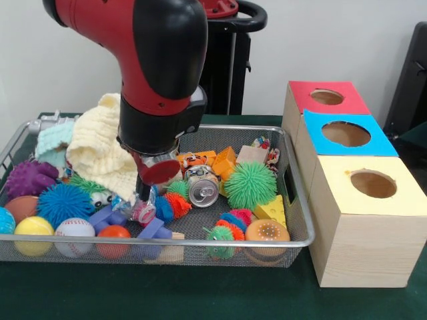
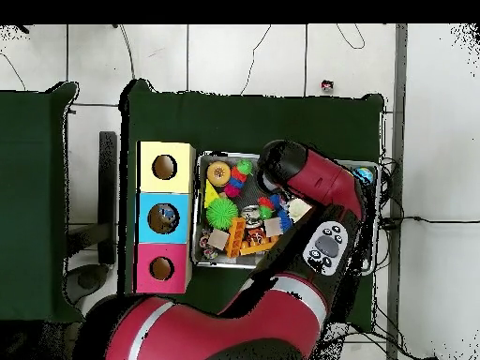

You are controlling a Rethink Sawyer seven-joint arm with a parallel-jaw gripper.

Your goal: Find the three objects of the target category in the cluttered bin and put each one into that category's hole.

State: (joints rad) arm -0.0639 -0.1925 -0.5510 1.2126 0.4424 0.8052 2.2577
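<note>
Bin (image 1: 301, 220): wire mesh tray on the green table, full of toys; in the overhead view it (image 2: 200, 211) sits beside the boxes.
Balls: purple spiky (image 1: 28, 177), blue spiky (image 1: 61, 203), yellow (image 1: 33, 230), baseball (image 1: 74, 230) and orange (image 1: 114, 235) along the left and front.
Cloth (image 1: 100, 150): cream knit, heaped at the back left, partly behind the arm.
Gripper (image 1: 145, 197): down among the toys beside the blue spiky ball; whether the fingers are apart or together cannot be told, nor what they hold.
Can (image 1: 202, 187): lies on its side in the middle, long axis toward the camera, top facing front.
Green ball (image 1: 250, 185): spiky, right of the can.
Cheese (image 1: 272, 211): yellow wedge, front right.
Donut (image 1: 267, 233): at the front right corner.
Boxes: red (image 1: 325, 99), blue (image 1: 345, 133), yellow (image 1: 372, 183) tops, each with a round hole, in a row right of the bin.
</note>
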